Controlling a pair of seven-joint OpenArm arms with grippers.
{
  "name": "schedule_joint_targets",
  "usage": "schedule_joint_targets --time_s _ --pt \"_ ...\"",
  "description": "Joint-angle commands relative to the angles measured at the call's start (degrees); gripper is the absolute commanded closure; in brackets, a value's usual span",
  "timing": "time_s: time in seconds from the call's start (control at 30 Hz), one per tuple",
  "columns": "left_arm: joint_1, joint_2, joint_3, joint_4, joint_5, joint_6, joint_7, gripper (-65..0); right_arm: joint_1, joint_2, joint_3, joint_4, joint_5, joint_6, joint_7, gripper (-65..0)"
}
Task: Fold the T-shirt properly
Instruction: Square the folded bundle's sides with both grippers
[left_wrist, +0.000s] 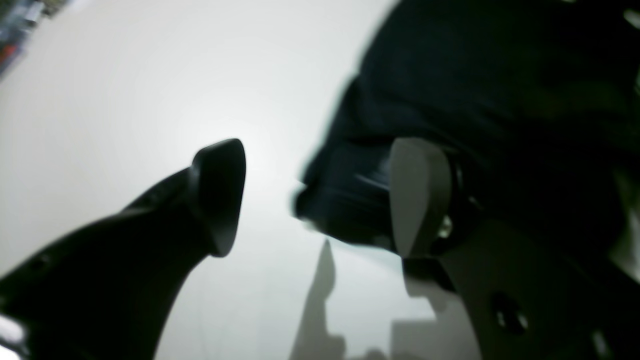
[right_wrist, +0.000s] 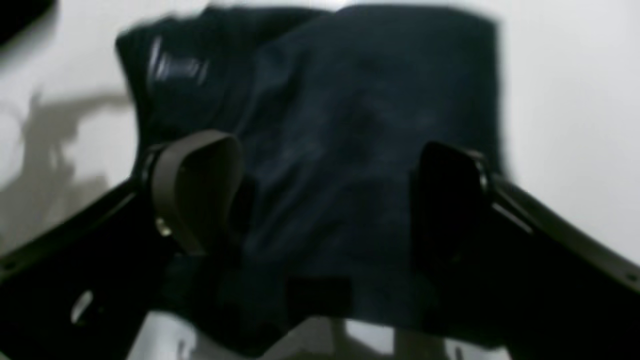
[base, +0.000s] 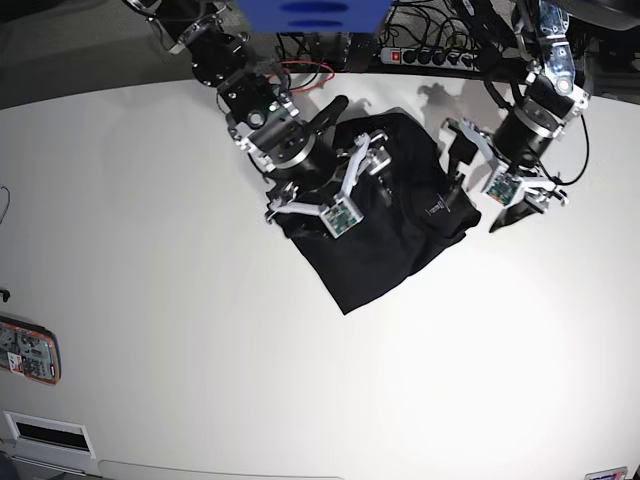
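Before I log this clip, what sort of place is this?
Most likely a robotics lab bench rather than a home. A wide white table carries two robot arms over a black T-shirt, and a power strip with tangled cables runs along its far edge.

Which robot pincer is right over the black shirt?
The right pincer, on the left in the base view. It hangs open above the T-shirt; the left pincer, also open, is at the shirt's edge, mostly over bare table.
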Motion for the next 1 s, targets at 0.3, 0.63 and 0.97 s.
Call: schedule_joint_targets --time_s 0.3,0.63,0.97 --pt "-1.1 -0.3 6.6 -6.8 -0.5 0.5 -1.5 -42.5 5.8 -0.4 6.5 1.2 0.1 0.3 0.8 -55.6" --pt "-2.9 -0.3 7.4 -13.5 -0.5 0.5 -1.5 -42.5 17.2 -1.2 8.5 -11.5 0.1 0.3 0.8 -55.6" --pt "-4.8 1.4 8.8 -17.5 -0.4 0.5 -1.7 -42.5 26.8 -6.8 8.5 -28.4 0.1 0.3 1.4 -55.6"
